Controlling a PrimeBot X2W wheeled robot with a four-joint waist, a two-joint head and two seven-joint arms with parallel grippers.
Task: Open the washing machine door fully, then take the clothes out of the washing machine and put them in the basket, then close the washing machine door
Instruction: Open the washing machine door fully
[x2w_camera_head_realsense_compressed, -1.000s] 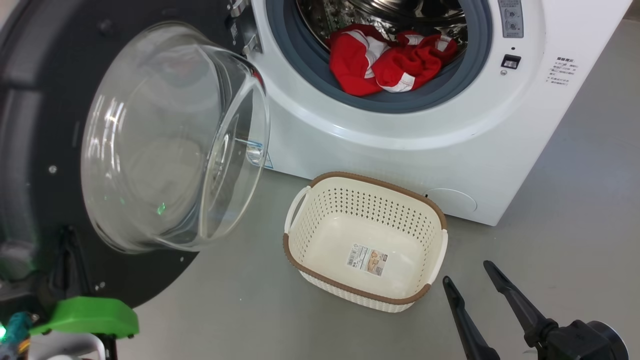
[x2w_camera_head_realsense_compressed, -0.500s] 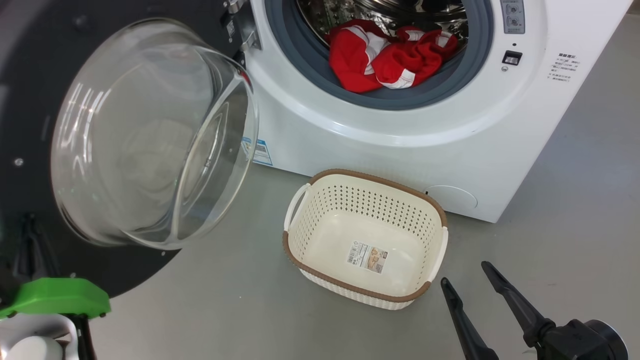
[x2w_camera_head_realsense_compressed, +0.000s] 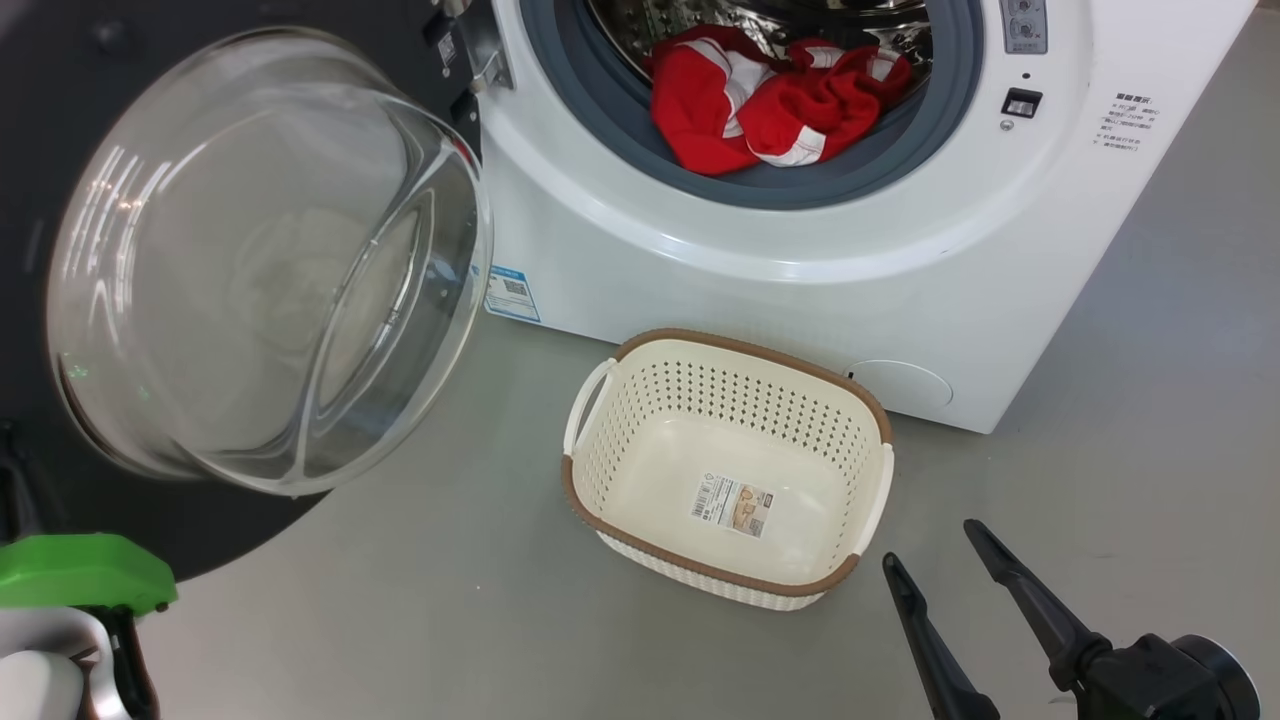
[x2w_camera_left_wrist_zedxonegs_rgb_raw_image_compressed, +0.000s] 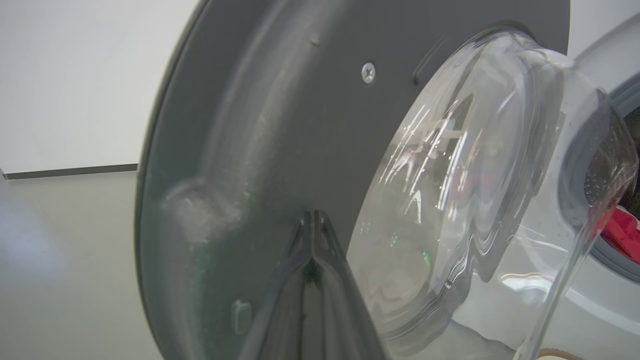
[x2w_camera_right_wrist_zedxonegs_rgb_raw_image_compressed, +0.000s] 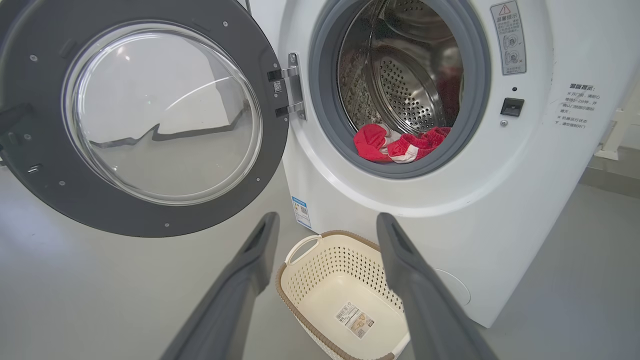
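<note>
- A grey floor (x2w_camera_head_realsense_compressed: 450, 620) runs under the white washing machine (x2w_camera_head_realsense_compressed: 760, 290).
- The left gripper (x2w_camera_left_wrist_zedxonegs_rgb_raw_image_compressed: 312, 222) is clenched, its tips at the dark inner rim of the washing machine door (x2w_camera_right_wrist_zedxonegs_rgb_raw_image_compressed: 150, 220), which stands wide open.
- The right gripper (x2w_camera_head_realsense_compressed: 931, 545) is spread and holds nothing.
- The basket (x2w_camera_head_realsense_compressed: 745, 345) stands just ahead of the right jaws.
- The clothes (x2w_camera_head_realsense_compressed: 770, 110) lie in the drum mouth, well beyond them.

Bright even light, soft shadows.
Glare streaks on washing machine door (x2w_camera_left_wrist_zedxonegs_rgb_raw_image_compressed: 425, 165) glass; left wrist view blurry up close.
</note>
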